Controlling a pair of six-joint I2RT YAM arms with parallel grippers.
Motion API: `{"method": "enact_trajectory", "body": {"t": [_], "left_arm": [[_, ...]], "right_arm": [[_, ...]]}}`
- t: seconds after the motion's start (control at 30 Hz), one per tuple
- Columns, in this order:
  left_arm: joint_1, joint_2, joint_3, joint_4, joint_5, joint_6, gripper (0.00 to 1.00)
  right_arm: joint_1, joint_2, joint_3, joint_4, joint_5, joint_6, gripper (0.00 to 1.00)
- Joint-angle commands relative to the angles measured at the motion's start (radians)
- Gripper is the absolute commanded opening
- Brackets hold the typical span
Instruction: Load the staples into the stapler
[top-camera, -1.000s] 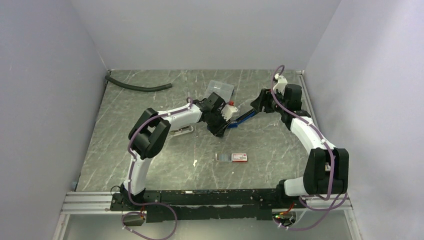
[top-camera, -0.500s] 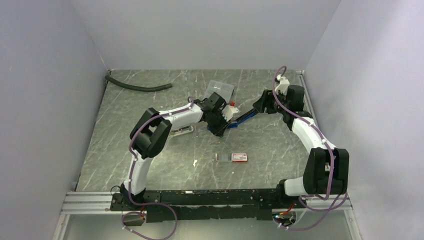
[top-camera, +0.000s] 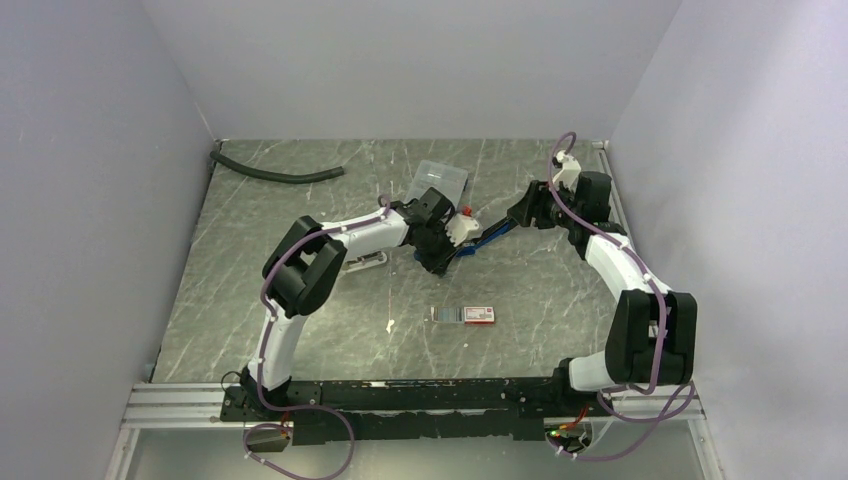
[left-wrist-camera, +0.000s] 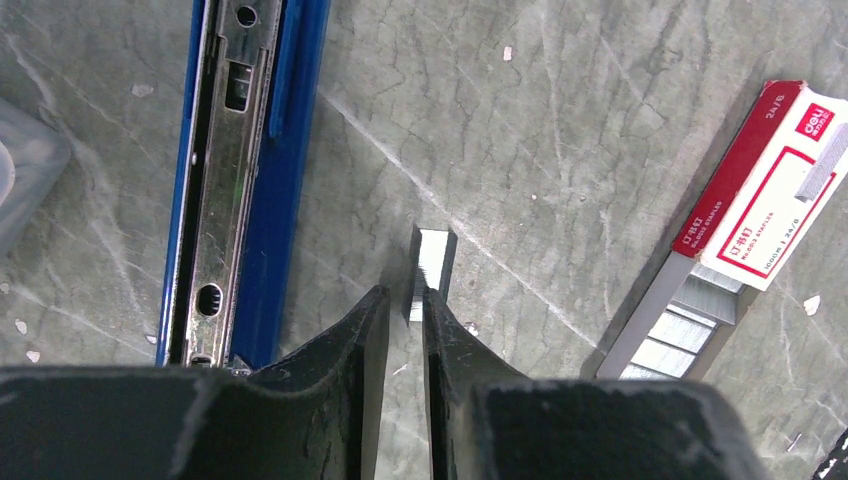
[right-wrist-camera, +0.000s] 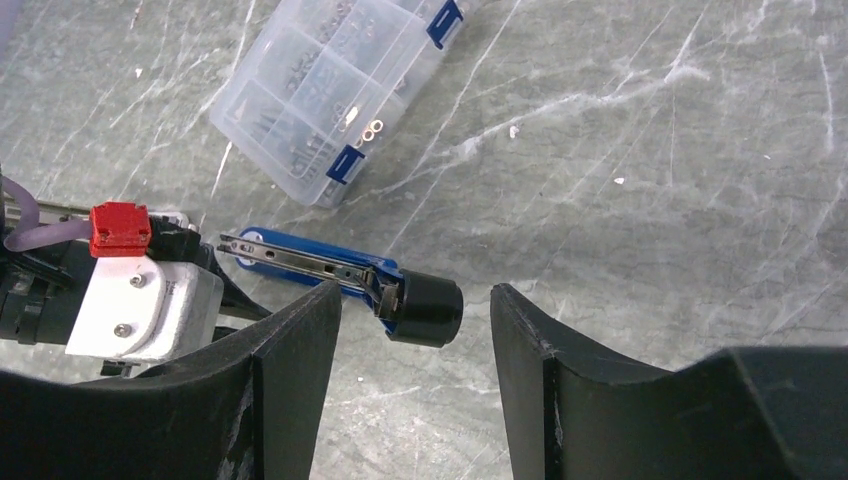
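The blue stapler lies open in the middle of the table, its metal channel facing up. My left gripper is closing on a short silvery strip of staples just right of the channel; in the top view the left gripper is at the stapler's near end. The white and red staple box lies to the right with its grey tray of staples slid out. My right gripper is open, its jaws standing either side of the stapler's black end without touching it.
A clear compartment case lies behind the stapler. A black hose lies at the back left. A small pale metal object sits beside the left forearm. The staple box is in front of the stapler.
My left gripper has stayed in place at the strip. My right gripper has edged a little to the right. The staple box has not moved.
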Motion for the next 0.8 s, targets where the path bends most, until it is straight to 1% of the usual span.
{"method": "enact_trajectory", "body": {"t": [0.0,0.37,0.6,0.77], "left_arm": [[-0.009,0.02,0.044,-0.009,-0.004,0.046,0.23],[-0.022,0.01,0.026,-0.004,-0.031,0.052,0.16],[-0.041,-0.026,-0.036,0.036,-0.09,0.073,0.14],[-0.051,-0.037,-0.049,0.034,-0.092,0.079,0.14]], "right_arm": [[-0.012,0.005,0.004,0.022,-0.038,0.007,0.6],[-0.026,0.008,0.006,0.022,-0.048,0.009,0.6],[-0.029,0.006,0.012,-0.004,-0.047,0.006,0.6],[-0.032,0.013,0.012,-0.005,-0.046,0.005,0.6]]}}
